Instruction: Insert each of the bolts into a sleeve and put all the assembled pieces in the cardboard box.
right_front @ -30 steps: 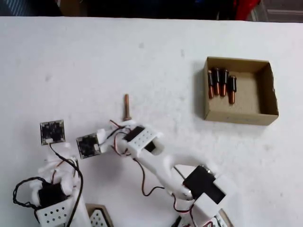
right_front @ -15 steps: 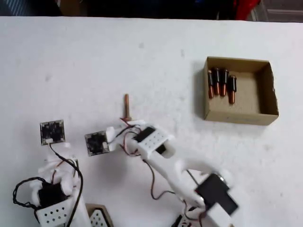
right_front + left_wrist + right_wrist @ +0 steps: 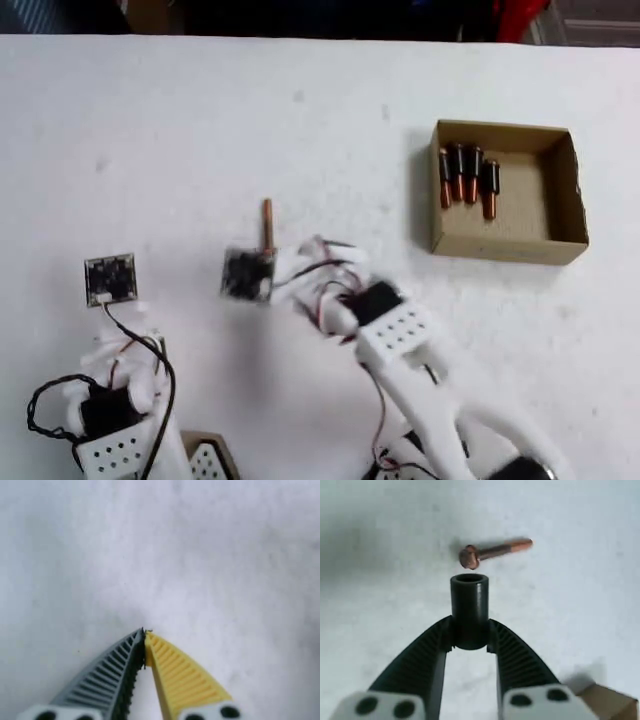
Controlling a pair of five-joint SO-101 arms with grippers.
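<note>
A copper bolt [image 3: 267, 225] lies loose on the white table, left of the cardboard box [image 3: 560, 200]. Several assembled bolt-and-sleeve pieces [image 3: 468, 178] lie in the box's left half. My right gripper [image 3: 469, 628] is shut on an upright black sleeve [image 3: 469, 605], whose open end faces the head of the bolt [image 3: 495, 551] a short gap away. In the high view the right arm [image 3: 392, 328] sits just below and right of the bolt. My left gripper [image 3: 144, 633] is shut on nothing above bare table, and the left arm [image 3: 108, 405] is at the front left.
A corner of the cardboard box [image 3: 611, 705] shows in the right wrist view. Cables loop around both arms near the front edge. The white table [image 3: 200, 120] stretches open to the back and left of the bolt.
The right arm has swung right and turned its wrist, bringing the held sleeve closer to the bolt's head. The left arm, the bolt and the box have stayed put.
</note>
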